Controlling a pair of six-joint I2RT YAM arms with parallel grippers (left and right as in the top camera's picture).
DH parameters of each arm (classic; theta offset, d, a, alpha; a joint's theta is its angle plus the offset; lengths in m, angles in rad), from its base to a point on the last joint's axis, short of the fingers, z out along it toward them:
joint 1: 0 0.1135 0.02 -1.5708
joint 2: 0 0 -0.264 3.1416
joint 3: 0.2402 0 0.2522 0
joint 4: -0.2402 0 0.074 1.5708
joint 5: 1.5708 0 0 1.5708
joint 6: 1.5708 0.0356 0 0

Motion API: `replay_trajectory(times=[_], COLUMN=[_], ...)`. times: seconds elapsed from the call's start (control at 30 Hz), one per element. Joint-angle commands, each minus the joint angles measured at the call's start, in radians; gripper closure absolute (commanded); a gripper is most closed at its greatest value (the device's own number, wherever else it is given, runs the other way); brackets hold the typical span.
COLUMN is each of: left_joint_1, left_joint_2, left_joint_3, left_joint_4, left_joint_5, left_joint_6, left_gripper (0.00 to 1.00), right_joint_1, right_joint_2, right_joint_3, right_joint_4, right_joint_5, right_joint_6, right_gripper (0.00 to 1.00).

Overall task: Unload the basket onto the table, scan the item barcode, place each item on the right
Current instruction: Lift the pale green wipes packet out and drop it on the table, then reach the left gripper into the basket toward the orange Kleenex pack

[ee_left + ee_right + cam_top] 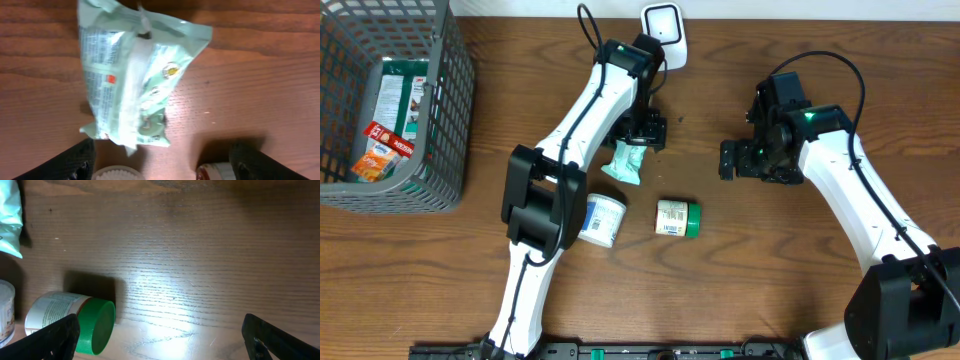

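Note:
A mint-green plastic packet (625, 163) lies on the wooden table just below my left gripper (642, 130). In the left wrist view the packet (135, 75) lies flat on the wood, printed side up. The left gripper (162, 165) is open, its dark fingers (75, 162) wide apart and touching nothing. A white scanner (663, 30) stands at the table's back edge, behind the left arm. My right gripper (740, 160) hovers open to the right of the packet. The right wrist view shows bare wood and a bottle's green lid between the fingertips of that gripper (165, 340).
A white bottle with a green lid (677, 218) lies on its side in front of the packet, next to a white tub (602, 220). The bottle (70, 320) is close to my right gripper's left finger. A grey wire basket (445, 120) with packaged goods stands at far left.

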Motion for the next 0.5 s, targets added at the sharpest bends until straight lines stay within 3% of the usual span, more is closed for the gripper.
replay_trajectory(times=[0.0, 0.2, 0.33, 0.37, 0.47], left_joint_1=[0.019, 0.089, 0.193, 0.267, 0.414], left_joint_2=[-0.043, -0.197, -0.348, -0.428, -0.509], left_joint_3=[0.050, 0.153, 0.241, 0.246, 0.246], left_joint_4=[-0.009, -0.013, -0.042, -0.036, -0.029], left_joint_5=[0.045, 0.027, -0.153, -0.246, -0.316], left_joint_6=[0.019, 0.042, 0.042, 0.042, 0.041], left_gripper=[0.14, 0.14, 0.14, 0.13, 0.13], right_joint_1=[-0.003, -0.003, -0.003, -0.003, -0.003], right_joint_2=[-0.007, -0.007, -0.007, -0.007, -0.007], right_joint_3=[-0.002, -0.002, -0.002, -0.002, -0.002], right_joint_4=[0.000, 0.000, 0.000, 0.000, 0.000], right_joint_5=[0.008, 0.008, 0.008, 0.008, 0.008], right_joint_6=[-0.008, -0.008, -0.008, -0.008, -0.008], right_gripper=[0.01, 0.01, 0.01, 0.01, 0.01])
